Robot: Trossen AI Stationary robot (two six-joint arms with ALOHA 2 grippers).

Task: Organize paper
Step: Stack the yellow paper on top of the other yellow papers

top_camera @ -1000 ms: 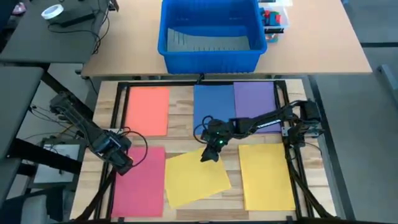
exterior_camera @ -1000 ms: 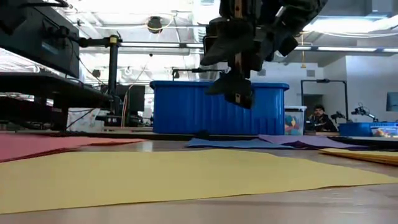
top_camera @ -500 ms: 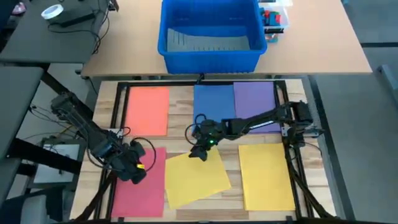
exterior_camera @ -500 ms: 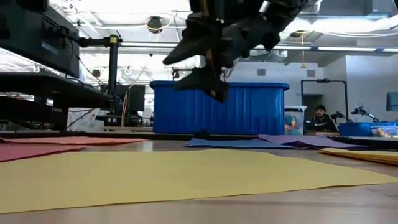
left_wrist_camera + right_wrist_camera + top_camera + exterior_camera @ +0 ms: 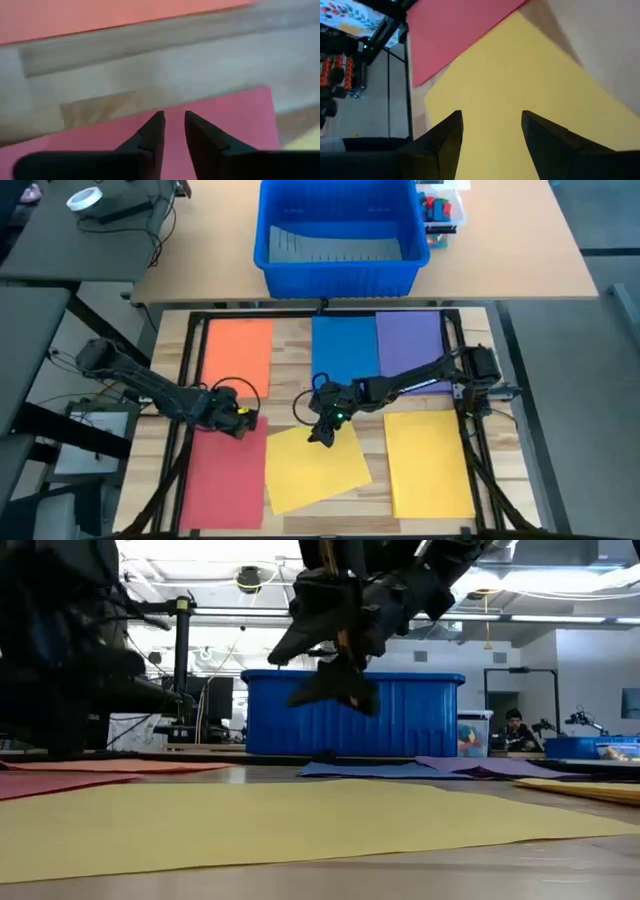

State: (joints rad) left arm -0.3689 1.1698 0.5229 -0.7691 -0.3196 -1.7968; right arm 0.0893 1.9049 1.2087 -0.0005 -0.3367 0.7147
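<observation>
Several sheets of paper lie flat on the wooden table: orange (image 5: 238, 356), blue (image 5: 344, 350) and purple (image 5: 410, 342) along the far side, red (image 5: 224, 478), a tilted yellow sheet (image 5: 315, 470) and a straight yellow sheet (image 5: 428, 462) along the near side. My left gripper (image 5: 243, 420) hovers over the red sheet's far edge (image 5: 220, 107), its fingers a narrow gap apart (image 5: 174, 122). My right gripper (image 5: 322, 432) stands open above the tilted yellow sheet's far corner (image 5: 492, 117), clear of it in the low view (image 5: 335, 690).
A big blue plastic bin (image 5: 336, 235) stands on the table beyond the far edge. A black frame (image 5: 172, 360) runs around the work surface. Bare wood (image 5: 290, 370) shows between the orange and blue sheets.
My left gripper has swung from the table's left edge toward the right and a little farther back, reaching the red sheet's far edge. My right gripper has moved toward the left, over the tilted yellow sheet's far corner. The sheets have stayed where they were.
</observation>
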